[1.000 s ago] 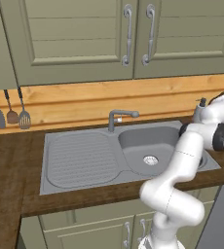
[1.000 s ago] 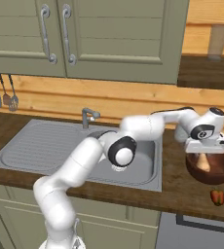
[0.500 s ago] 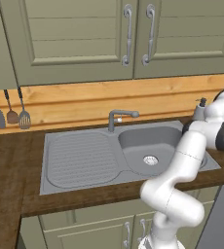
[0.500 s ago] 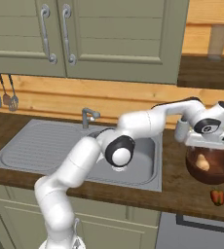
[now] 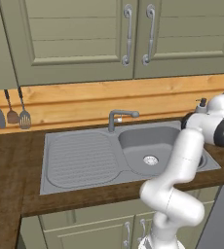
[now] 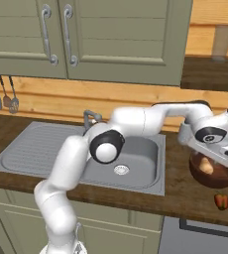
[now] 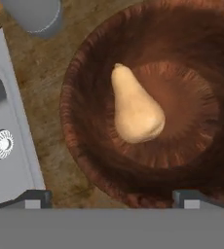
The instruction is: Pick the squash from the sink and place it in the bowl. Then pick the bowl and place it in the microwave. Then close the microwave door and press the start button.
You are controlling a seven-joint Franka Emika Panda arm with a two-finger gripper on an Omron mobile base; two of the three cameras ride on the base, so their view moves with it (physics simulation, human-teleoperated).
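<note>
The pale tan squash (image 7: 133, 109) lies loose on the bottom of the reddish-brown bowl (image 7: 82, 155), narrow end toward the top of the hand view. The bowl (image 6: 219, 177) stands on the wooden counter right of the sink (image 6: 131, 158), with the squash (image 6: 206, 166) showing over its rim. My gripper (image 7: 111, 198) hangs just above the bowl, jaws wide open with nothing between them. From the right base view the hand (image 6: 216, 144) sits over the bowl's near rim. The sink basin (image 5: 148, 146) holds nothing but its drain. The microwave is out of view.
A small red-orange vegetable (image 6: 221, 200) lies on the counter in front of the bowl. A grey soap dispenser (image 5: 201, 104) stands behind the sink's right corner. Utensils (image 5: 11, 114) hang on the wall at left. Cabinets run overhead.
The jaws have gone from partly closed to wide open, letting go of the squash, which now rests in the bowl. The hand has risen a little above the bowl.
</note>
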